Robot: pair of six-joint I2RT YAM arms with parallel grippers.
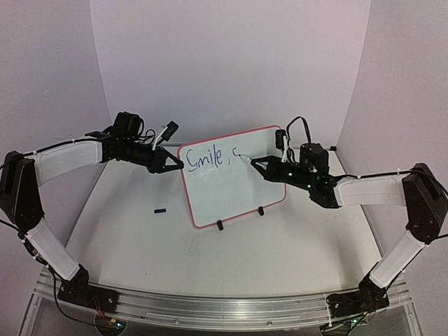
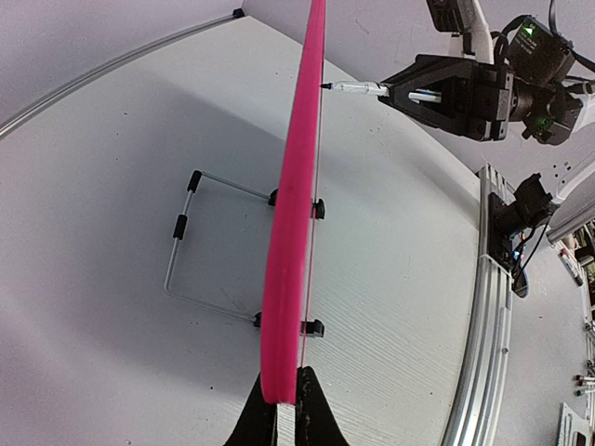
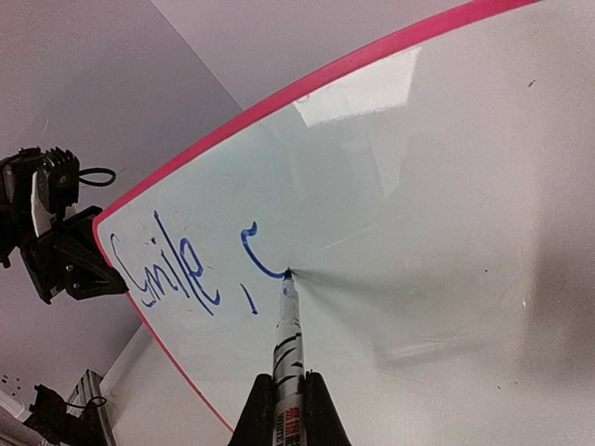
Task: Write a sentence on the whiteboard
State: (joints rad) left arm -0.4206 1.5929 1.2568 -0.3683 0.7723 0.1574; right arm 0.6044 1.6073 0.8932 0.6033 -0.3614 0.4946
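Stretching inward, right gripper (image 1: 256,163), marker (image 3: 289,339) touching whiteboard (image 1: 238,194)

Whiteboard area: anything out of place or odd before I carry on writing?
Only one thing: a small black piece lies loose on the table, left of the whiteboard; perhaps a pen cap, too small to tell. The board stands on its feet, left tool on its edge, right tool holding the marker to it.

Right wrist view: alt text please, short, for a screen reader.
The right gripper holds a marker with its tip on the whiteboard, at the end of a curved blue stroke after "Smile," in the sentence. The left gripper grips the board's left edge.
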